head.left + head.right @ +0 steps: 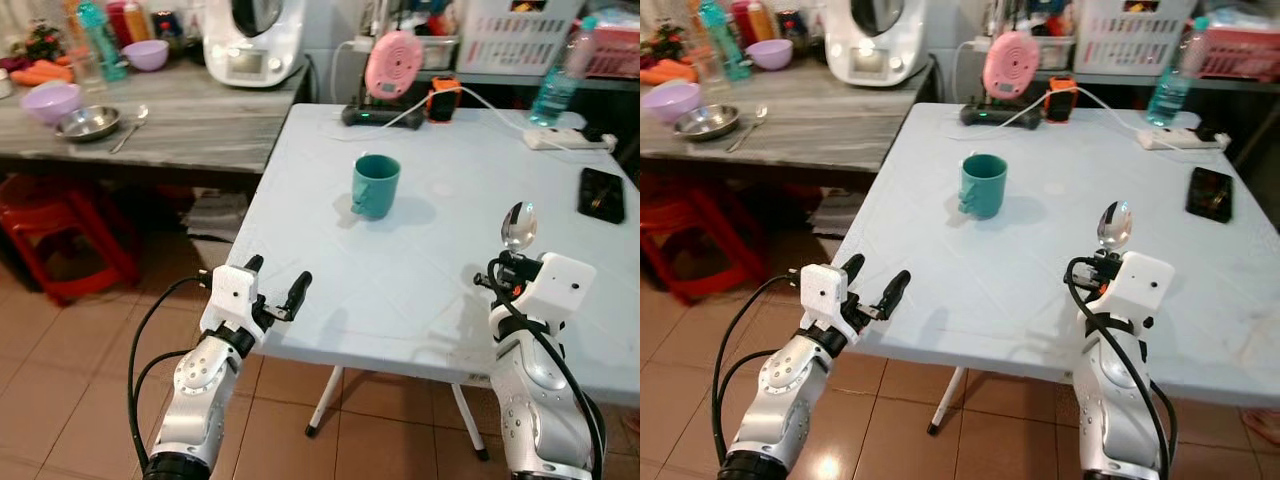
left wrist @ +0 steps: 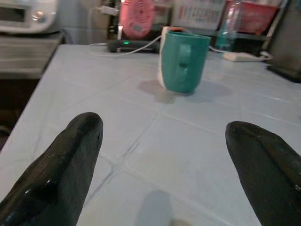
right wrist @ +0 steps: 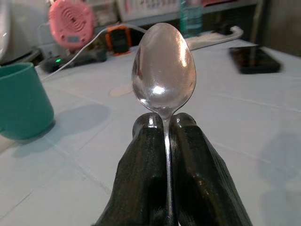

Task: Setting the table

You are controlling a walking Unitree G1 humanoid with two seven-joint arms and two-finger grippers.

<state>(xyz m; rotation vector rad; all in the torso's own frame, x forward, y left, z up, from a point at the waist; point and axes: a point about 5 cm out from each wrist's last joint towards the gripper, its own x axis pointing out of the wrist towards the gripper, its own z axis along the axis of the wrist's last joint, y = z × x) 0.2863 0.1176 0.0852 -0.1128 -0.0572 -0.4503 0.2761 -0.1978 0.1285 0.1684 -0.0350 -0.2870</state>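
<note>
A teal mug (image 1: 376,185) stands upright near the middle of the pale blue table (image 1: 430,290). My right gripper (image 1: 507,270) hovers over the table's near right part, shut on a metal spoon (image 1: 518,225) whose bowl points up and away; the spoon (image 3: 163,70) sits pinched between the black fingers (image 3: 146,179). My left gripper (image 1: 276,284) is open at the table's near left edge, nothing between its fingers (image 2: 61,165), facing the mug (image 2: 183,60).
A black phone (image 1: 601,193) lies at the table's right edge. At the far edge are a pink device (image 1: 393,62), a power strip (image 1: 567,139) and a water bottle (image 1: 555,85). A grey counter (image 1: 190,125) to the left holds bowls and a spoon. Red stools (image 1: 60,235) stand below.
</note>
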